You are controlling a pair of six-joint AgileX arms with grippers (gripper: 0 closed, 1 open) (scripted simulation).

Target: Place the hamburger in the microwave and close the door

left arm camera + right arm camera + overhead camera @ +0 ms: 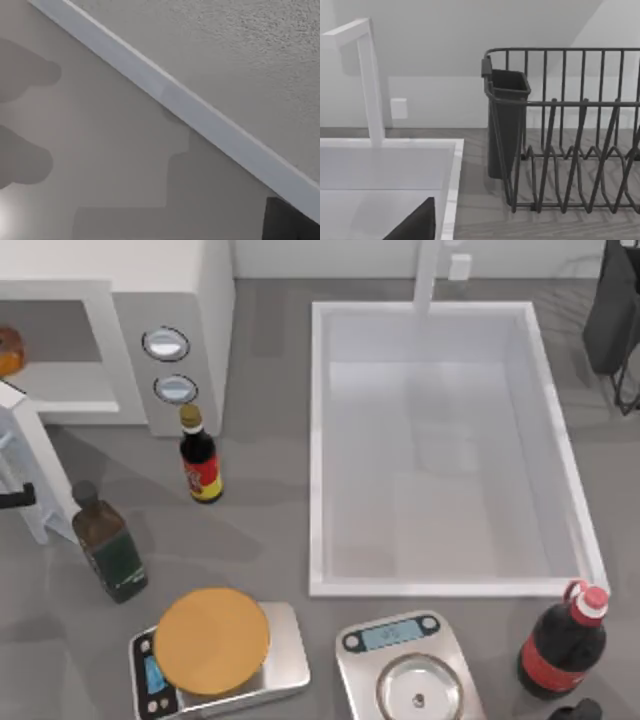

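Observation:
The white microwave point(190, 290) stands at the table's back left, its two silver-ringed dials facing the front and its cavity open. The hamburger point(8, 350), a small orange-brown bun, lies inside the cavity at the picture's left edge, only partly seen. The door point(28, 465) hangs open, swung out toward the front. A black part of my left gripper point(15, 498) sits against the door. The left wrist view is close on the door's speckled mesh window point(240, 50) and white frame. My right gripper point(578, 710) is parked at the front right.
A soy sauce bottle point(201, 462) and a dark green bottle point(108, 545) stand just in front of the microwave. Two scales point(285, 665) point(410, 670) sit at the front, one under an orange disc point(212, 640). A cola bottle point(563, 645), the sink point(318, 440) and a dish rack point(570, 130) lie to the right.

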